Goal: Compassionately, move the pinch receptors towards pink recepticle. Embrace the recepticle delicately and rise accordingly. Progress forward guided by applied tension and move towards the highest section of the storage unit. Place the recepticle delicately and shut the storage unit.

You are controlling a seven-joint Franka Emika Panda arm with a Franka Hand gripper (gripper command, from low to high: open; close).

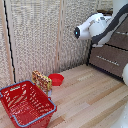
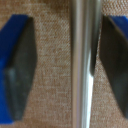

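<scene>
While straddling the drawer's silver bar handle (image 2: 84, 60), standing open with blue-tipped fingers (image 2: 17, 70) either side, handle's long axis running between them, nearer one finger.

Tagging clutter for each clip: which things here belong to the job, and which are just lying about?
Job: claw, open, with a finger on each side of the silver bar handle; brown drawer front; dresser. No pink cup in view.
Lying about: red wire basket; red bowl; patterned packet beside the basket.
</scene>
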